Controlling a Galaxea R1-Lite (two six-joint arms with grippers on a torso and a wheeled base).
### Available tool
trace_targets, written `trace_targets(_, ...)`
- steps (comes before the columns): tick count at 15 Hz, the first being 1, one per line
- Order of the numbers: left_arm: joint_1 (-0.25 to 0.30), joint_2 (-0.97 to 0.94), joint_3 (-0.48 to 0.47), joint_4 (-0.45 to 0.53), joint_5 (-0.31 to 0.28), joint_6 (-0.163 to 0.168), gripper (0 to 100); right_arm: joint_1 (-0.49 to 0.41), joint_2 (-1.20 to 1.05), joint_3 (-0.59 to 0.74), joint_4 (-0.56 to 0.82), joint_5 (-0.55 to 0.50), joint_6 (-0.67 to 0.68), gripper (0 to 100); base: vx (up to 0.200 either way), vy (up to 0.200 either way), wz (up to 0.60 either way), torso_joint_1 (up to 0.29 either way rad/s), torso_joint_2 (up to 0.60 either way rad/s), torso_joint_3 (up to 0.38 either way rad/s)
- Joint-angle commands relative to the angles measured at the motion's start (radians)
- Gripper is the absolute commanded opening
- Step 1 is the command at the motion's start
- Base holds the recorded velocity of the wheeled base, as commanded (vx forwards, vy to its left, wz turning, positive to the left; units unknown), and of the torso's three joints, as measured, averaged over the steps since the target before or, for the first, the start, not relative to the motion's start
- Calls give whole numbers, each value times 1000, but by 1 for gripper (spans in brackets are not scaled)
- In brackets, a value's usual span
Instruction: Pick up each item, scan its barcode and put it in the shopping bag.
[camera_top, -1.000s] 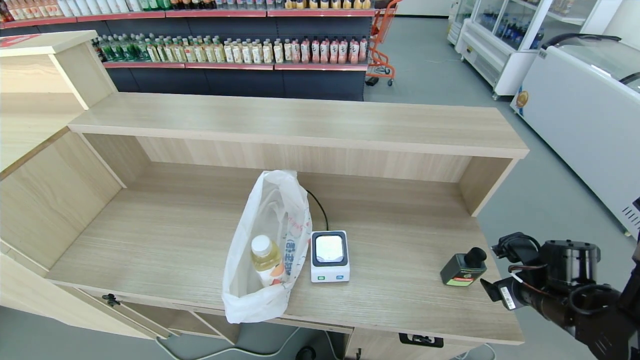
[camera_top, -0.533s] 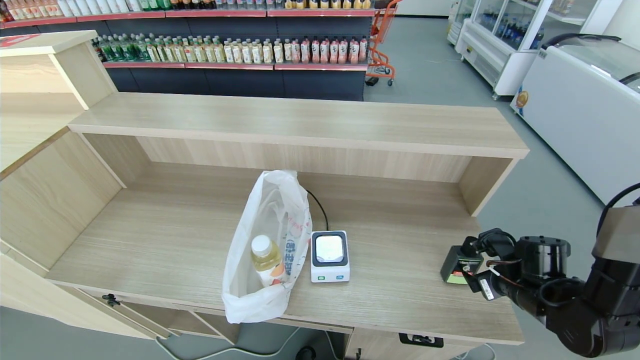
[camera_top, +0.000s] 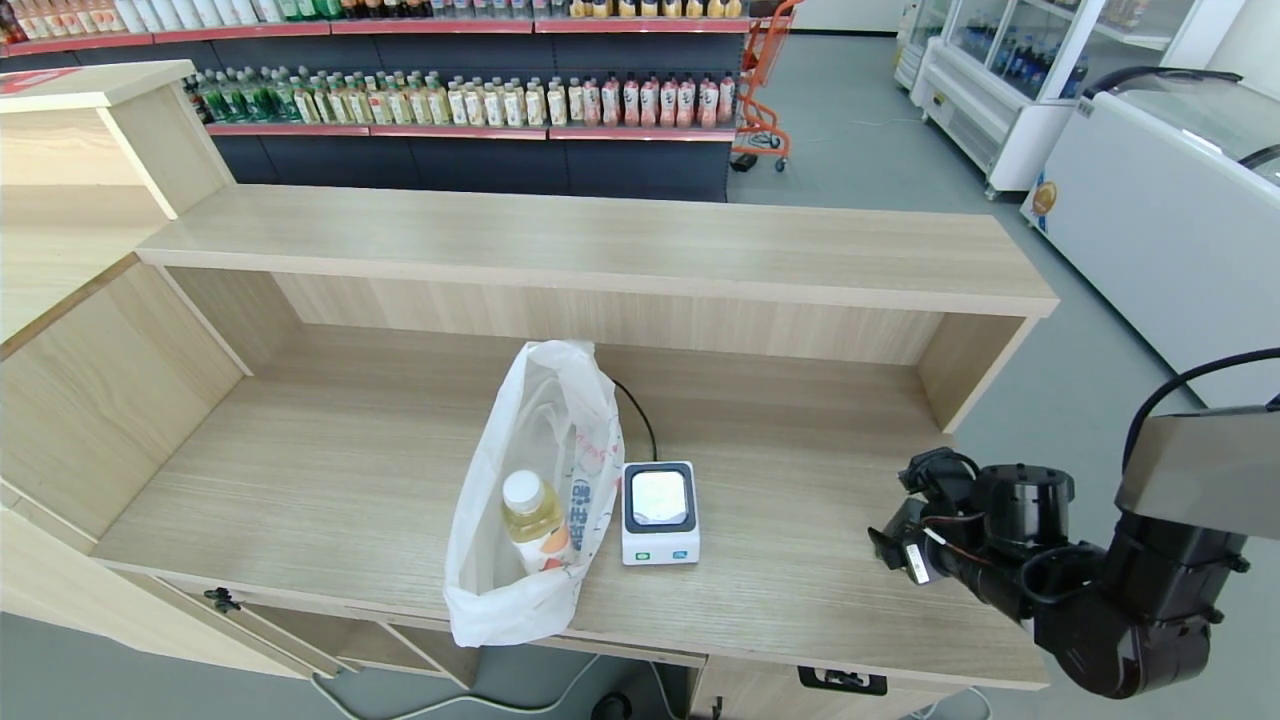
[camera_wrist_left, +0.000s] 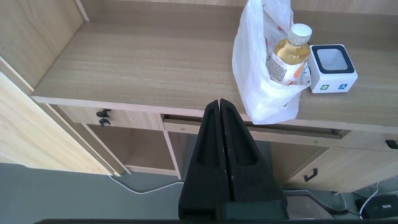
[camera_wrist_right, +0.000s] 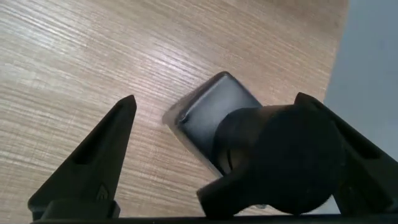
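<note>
The right arm has swung in over the right end of the surface (camera_top: 350, 470) since a second ago, and its wrist now covers the small dark container that the head view showed in the open before. The bag, the bottle and the scanner lie as they did.

In the right wrist view, the right claw (camera_wrist_right: 214, 104) is spread wide, one finger on each side of the dark container (camera_wrist_right: 205, 121). The container lies on the wood near the surface's right edge, and its round black cap (camera_wrist_right: 280, 155) points towards the camera. Neither finger touches it.

The white shopping bag (camera_top: 480, 570) lies at the front edge of the surface with its mouth open. A bottle (camera_top: 530, 515) of yellow drink with a white cap sits inside it. Just beside the bag, on its right, stands the white scanner (camera_top: 659, 510) with its window facing up, and its black cable (camera_top: 640, 410) runs back behind the bag.

The left claw (camera_wrist_left: 219, 111) is clenched with its fingers pressed together and nothing between them. It hangs in front of the surface, higher than its top.
</note>
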Motion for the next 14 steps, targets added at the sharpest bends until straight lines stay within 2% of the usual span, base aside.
trace_targets(1,0,0,0,0,-1,0,0,24,19,-4,0,0,7,100,0,0,0,0,0,0)
trace_targets(5,0,0,0,0,-1,0,0,24,56,-23,-1,1,16,100,0,0,0,0,0,0)
trace_targets(6,0,1,-1,0,-1,0,0,24,63,-29,-1,1,16,0,0,0,0,0,0,0)
trace_targets(14,0,0,0,0,0,0,0,20,73,-38,-30,-9,3,0,0,0,0,0,0,0)
